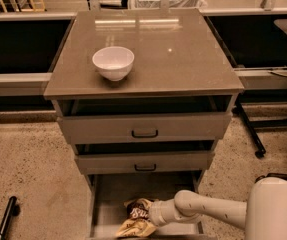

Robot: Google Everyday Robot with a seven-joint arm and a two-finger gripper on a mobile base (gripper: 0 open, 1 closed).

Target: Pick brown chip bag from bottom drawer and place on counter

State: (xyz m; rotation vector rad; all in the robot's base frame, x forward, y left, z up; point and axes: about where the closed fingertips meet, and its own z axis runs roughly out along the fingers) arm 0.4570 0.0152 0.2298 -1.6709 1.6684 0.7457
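The claw [152, 214] is at the chip bag [135, 218] in the bottom drawer [117, 191]; open or closed, I cannot tell. The bag seems light and crinkly; pinch its edge.

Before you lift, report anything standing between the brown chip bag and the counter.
The claw is at the brown chip bag in the bottom drawer. Above, the middle drawer and top drawer jut partly open, so the bag must likely come out forward before rising. On the counter, a white bowl sits left of centre.
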